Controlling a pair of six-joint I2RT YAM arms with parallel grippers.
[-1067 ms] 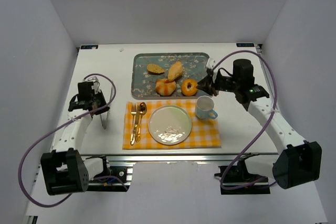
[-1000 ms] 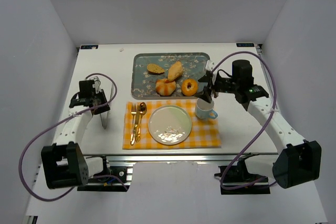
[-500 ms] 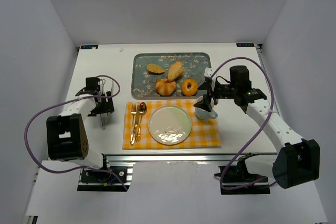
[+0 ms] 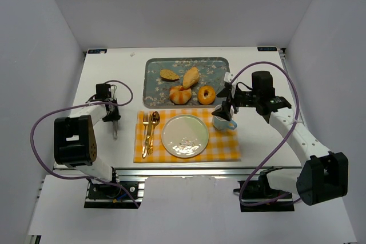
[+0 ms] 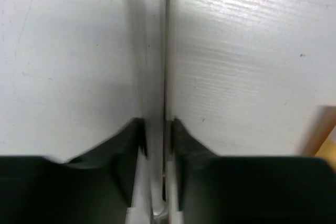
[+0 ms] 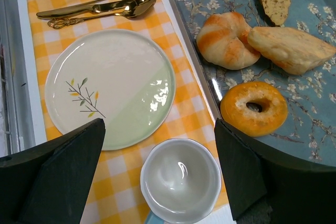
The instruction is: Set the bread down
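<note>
Golden ring-shaped bun (image 6: 254, 107) looks light and soft; pinch it gently across the ring with your wide-open right gripper (image 6: 158, 145).

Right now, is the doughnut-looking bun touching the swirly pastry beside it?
Apart. The right wrist view shows a strip of bare blue flowered tray between the ring-shaped bun and the swirly pastry.

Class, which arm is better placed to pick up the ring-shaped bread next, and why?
Right. The right gripper hangs open over the cup, close beside the bread on the tray. The left gripper is across the table, its fingers either side of a pair of metal tongs.
</note>
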